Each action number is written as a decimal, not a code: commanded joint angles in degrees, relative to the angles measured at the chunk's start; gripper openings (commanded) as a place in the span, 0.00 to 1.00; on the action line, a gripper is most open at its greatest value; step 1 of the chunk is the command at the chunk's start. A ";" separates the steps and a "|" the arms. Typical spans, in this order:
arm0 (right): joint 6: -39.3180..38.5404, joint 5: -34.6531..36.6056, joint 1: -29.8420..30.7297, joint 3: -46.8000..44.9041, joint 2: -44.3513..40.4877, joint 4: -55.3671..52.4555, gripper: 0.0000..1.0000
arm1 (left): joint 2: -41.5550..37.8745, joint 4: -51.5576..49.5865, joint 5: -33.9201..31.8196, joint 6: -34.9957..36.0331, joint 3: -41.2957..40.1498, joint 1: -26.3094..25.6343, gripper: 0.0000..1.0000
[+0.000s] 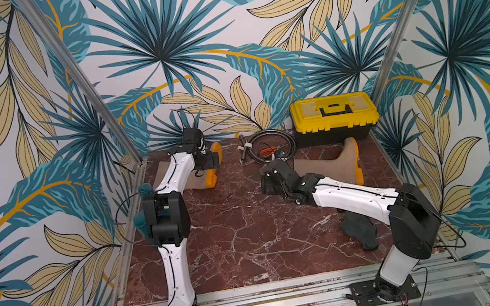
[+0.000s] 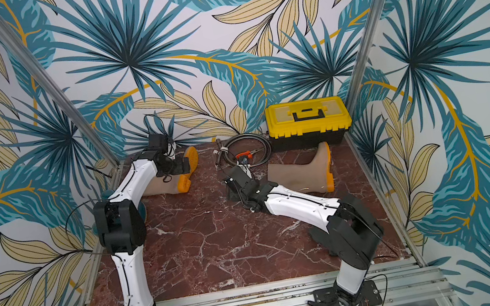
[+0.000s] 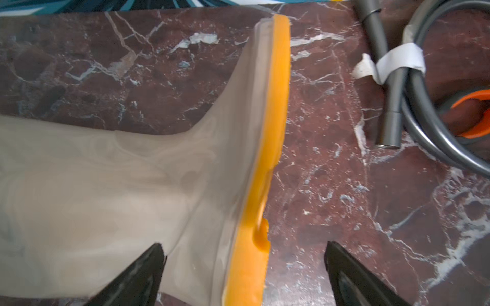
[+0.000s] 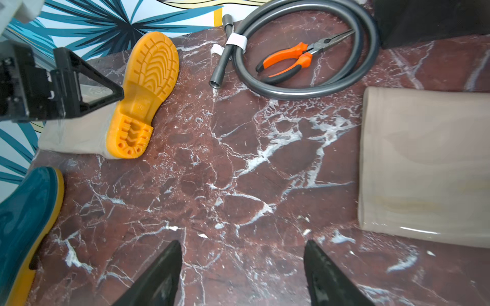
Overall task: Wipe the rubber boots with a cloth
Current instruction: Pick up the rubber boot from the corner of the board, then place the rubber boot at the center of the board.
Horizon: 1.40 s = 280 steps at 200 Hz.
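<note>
A beige rubber boot point(image 1: 188, 179) lies on its side at the back left, its orange sole point(image 3: 267, 132) facing the middle. My left gripper point(image 3: 244, 245) hangs open at the heel, one finger over the beige ankle and one over the floor. A second beige boot point(image 1: 333, 162) lies at the back right. My right gripper point(image 4: 243, 242) stands open over bare floor just left of that boot's shaft point(image 4: 424, 164), holding nothing. The teal boot point(image 4: 23, 220) is mostly hidden behind my left arm in both top views. The dark cloth point(image 1: 359, 229) lies crumpled on the floor under my right arm.
A yellow and black toolbox point(image 1: 334, 117) stands at the back right. A coiled grey hose point(image 4: 305, 87) with orange-handled pliers point(image 4: 289, 62) inside it lies at the back middle. Leaf-patterned walls close in the red marble floor point(image 1: 233, 230) on three sides.
</note>
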 commanded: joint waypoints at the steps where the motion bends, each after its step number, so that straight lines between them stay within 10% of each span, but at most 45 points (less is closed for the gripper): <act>1: -1.46 1.30 -0.06 -2.56 -1.73 1.23 0.73 | 2.17 -0.01 3.90 1.07 2.71 -0.47 0.97; 46: -1.52 1.04 -0.15 -3.06 -2.36 1.24 0.73 | 6.00 -0.03 6.04 0.90 1.39 -1.99 0.85; 94: 0.01 0.42 -0.14 -4.09 -3.48 0.17 0.73 | -0.18 -0.07 4.25 4.82 -3.86 -3.56 0.28; 135: 0.92 1.68 -0.21 -6.84 -7.44 -0.02 0.73 | -7.07 -0.07 6.26 12.83 -4.31 -4.08 0.00; 221: 2.94 5.73 -0.16 -14.34 -22.23 -8.11 0.73 | -25.73 0.01 10.05 11.41 -11.35 -12.92 0.00; 280: 12.07 4.84 -0.29 -24.45 -35.51 -20.18 0.74 | -33.54 0.19 -4.81 -18.39 -28.71 -36.49 0.00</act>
